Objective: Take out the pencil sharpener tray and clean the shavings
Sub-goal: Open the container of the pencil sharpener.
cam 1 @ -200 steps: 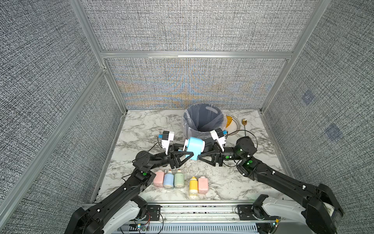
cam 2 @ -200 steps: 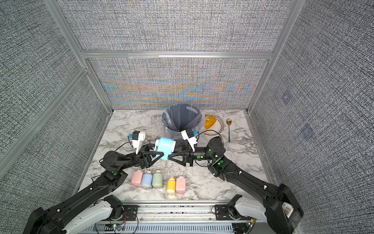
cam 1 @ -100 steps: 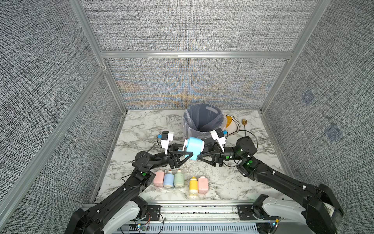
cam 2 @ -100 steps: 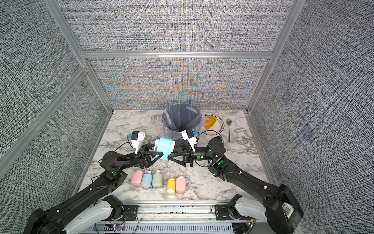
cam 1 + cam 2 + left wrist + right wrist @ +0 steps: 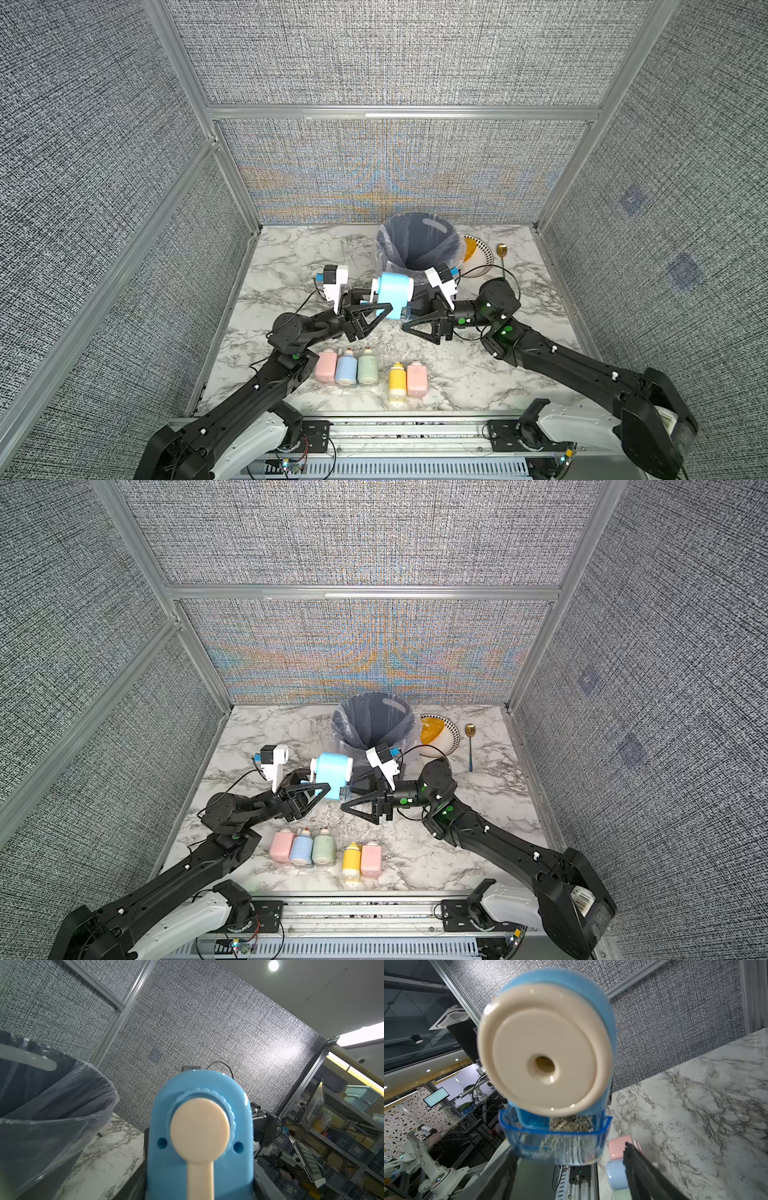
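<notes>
A blue pencil sharpener (image 5: 395,293) (image 5: 332,773) with a cream crank (image 5: 199,1126) and a cream front disc (image 5: 546,1043) hangs above the marble table, in front of the bin. My left gripper (image 5: 374,309) (image 5: 199,1188) is shut on its body from the crank side. The clear blue tray (image 5: 558,1142) sticks out a little under the front disc. Pale shavings (image 5: 571,1124) lie heaped in the tray. My right gripper (image 5: 409,318) (image 5: 569,1153) straddles the tray with its jaws open, and one finger (image 5: 639,1167) stands clear of the tray's side.
A grey bin with a clear liner (image 5: 419,245) stands just behind the sharpener. A plate with yellow contents (image 5: 478,257) and a gold spoon (image 5: 502,253) lie to its right. Several pastel bottles (image 5: 365,365) lie in a row near the front edge.
My right gripper's jaws have spread apart around the tray. Both arms and the sharpener have shifted slightly to the left and toward the back.
</notes>
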Controlling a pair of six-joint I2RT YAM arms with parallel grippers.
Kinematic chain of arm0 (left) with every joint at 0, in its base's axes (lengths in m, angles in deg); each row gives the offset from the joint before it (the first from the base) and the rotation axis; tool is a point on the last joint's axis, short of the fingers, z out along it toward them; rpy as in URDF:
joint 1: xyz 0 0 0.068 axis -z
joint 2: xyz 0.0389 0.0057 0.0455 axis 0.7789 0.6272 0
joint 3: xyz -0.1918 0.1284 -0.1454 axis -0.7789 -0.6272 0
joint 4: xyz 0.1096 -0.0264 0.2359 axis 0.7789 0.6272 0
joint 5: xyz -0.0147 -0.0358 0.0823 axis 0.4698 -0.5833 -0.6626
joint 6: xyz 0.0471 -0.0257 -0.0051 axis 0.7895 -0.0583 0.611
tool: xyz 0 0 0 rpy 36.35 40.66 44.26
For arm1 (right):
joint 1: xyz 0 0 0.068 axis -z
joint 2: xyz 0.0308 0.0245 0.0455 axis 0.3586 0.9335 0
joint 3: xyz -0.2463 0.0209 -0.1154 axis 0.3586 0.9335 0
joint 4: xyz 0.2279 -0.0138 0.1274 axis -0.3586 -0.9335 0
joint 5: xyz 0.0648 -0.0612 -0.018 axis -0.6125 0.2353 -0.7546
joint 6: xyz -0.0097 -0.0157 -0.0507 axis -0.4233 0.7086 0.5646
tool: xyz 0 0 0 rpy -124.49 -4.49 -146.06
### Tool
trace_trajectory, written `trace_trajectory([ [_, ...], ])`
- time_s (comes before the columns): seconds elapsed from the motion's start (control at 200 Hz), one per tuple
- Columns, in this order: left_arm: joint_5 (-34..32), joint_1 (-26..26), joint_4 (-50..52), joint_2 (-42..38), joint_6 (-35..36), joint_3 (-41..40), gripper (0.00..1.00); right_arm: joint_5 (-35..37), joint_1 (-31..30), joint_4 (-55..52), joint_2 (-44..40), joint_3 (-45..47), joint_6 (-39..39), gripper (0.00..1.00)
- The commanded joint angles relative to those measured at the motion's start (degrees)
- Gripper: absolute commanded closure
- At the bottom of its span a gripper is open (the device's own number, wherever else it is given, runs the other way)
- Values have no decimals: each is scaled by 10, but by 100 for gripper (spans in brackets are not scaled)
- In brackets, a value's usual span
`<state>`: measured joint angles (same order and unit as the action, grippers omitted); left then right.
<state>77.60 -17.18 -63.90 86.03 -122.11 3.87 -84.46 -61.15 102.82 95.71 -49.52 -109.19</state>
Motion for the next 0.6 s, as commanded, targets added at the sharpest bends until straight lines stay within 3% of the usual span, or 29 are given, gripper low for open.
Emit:
trace_trajectory([
  [0.0, -6, 0, -32, -3, -2, -2, 84, -1, -2, 5, 6, -10, 1, 17],
  [0.07, -6, -1, -31, -3, -2, -2, 84, 6, -2, 2, 6, -14, 4, 10],
  [0.185, -6, -1, -29, -3, -1, -3, 84, 22, -2, -8, 3, -19, 14, 7],
  [0.385, -5, -1, -29, -2, -1, -3, 84, 42, 0, -1, -11, -15, 11, 8],
  [0.596, -6, 0, -30, -1, -1, -4, 84, 37, 1, -2, -13, -19, 9, 15],
])
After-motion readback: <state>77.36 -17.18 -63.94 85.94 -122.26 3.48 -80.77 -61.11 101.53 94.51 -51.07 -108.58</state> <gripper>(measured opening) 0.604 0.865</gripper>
